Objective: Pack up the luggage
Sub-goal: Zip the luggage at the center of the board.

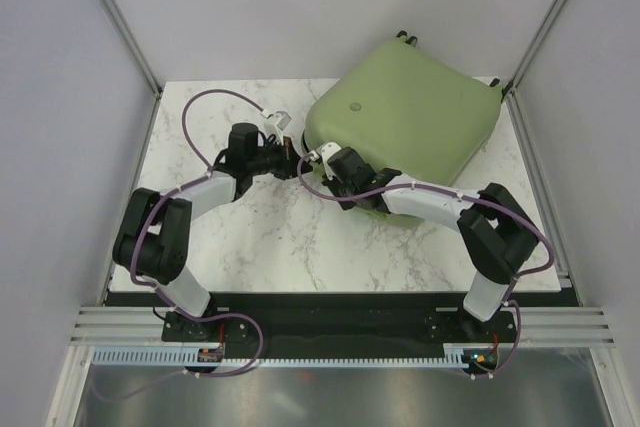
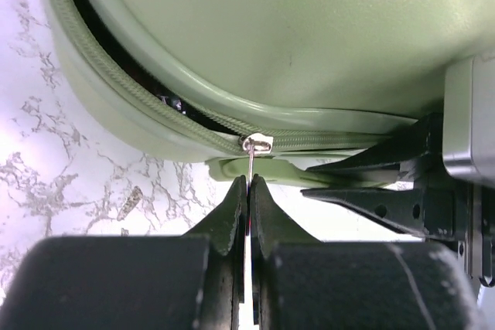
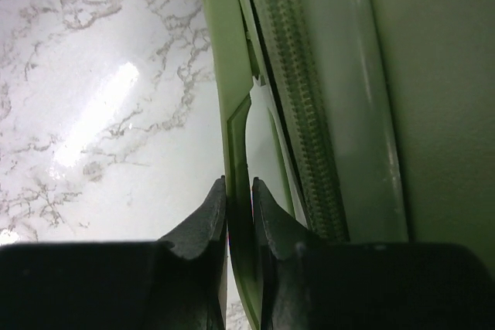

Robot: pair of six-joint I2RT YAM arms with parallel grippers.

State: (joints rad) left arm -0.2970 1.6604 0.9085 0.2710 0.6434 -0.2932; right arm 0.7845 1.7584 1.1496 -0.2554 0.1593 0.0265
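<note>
The luggage (image 1: 410, 107) is a sage-green hard-shell suitcase lying flat at the back right of the table. Both grippers meet at its front-left corner. My left gripper (image 2: 247, 183) is shut on the thin metal zipper pull (image 2: 250, 161), which hangs from the slider (image 2: 257, 143). Left of the slider the zipper gapes, showing dark lining; right of it the teeth are joined. My right gripper (image 3: 239, 185) is shut on the flat green side handle (image 3: 236, 137), beside the zipper track (image 3: 298, 113). The right fingers (image 2: 371, 191) also show in the left wrist view.
The white marble table (image 1: 260, 237) runs left and forward of the luggage. Metal frame posts (image 1: 120, 17) and pale walls close in the sides and back. Purple cables (image 1: 205, 107) loop over both arms.
</note>
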